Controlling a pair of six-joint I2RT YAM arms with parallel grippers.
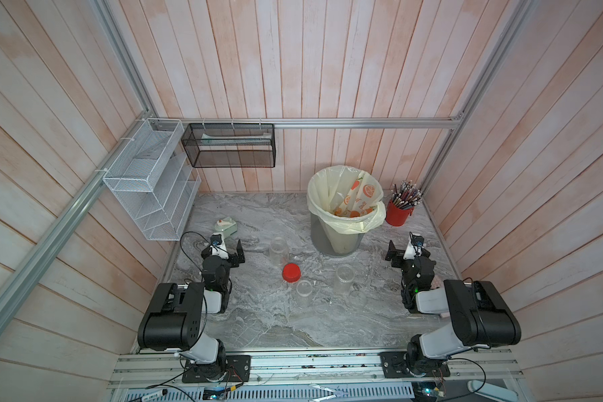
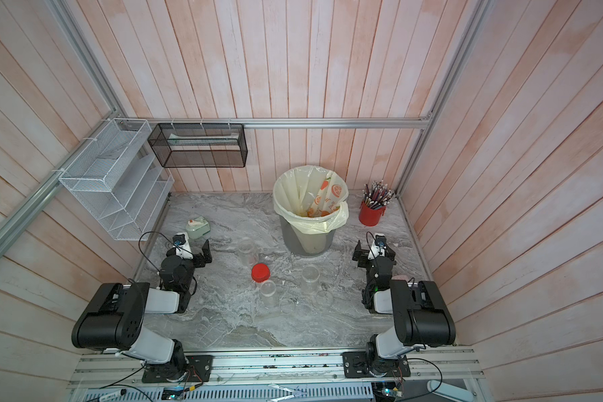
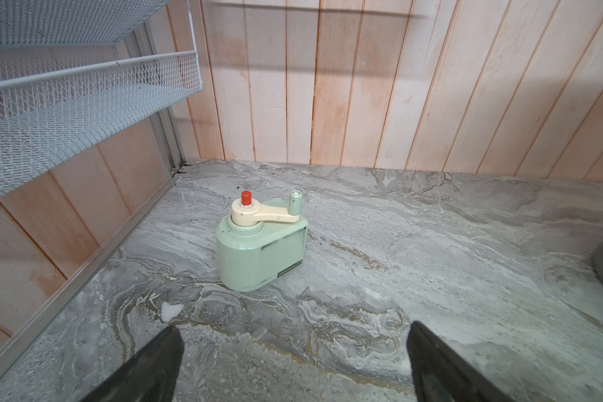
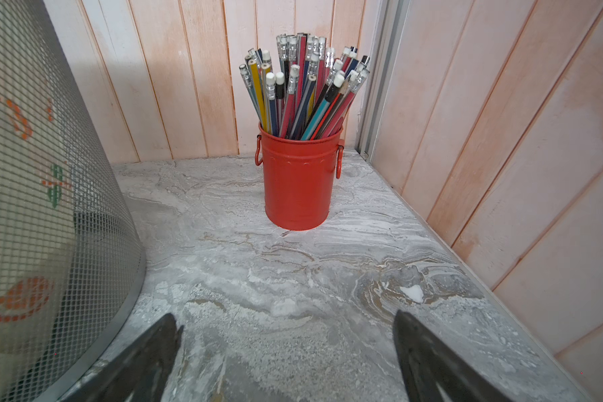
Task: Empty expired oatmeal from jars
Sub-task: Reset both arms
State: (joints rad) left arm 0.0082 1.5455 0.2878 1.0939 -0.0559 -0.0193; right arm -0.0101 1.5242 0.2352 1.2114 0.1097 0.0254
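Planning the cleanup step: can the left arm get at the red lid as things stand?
Probably yes. The left gripper is open and empty, and the red lid lies on bare table with nothing between them. Two open jars stand close beside the lid, so a top approach looks safest.

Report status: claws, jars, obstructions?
Left claw open, empty. Right claw open, empty. Three jars upright, uncapped, look empty. Red lid lies loose beside them; nothing else in the way.

In both top views the left arm [image 1: 169, 318] sits folded at lower left and the right arm [image 1: 481, 313] at lower right, wrists pointing up-frame. The left gripper [image 1: 223, 247] and right gripper [image 1: 408, 250] have jaws spread wide, holding nothing.
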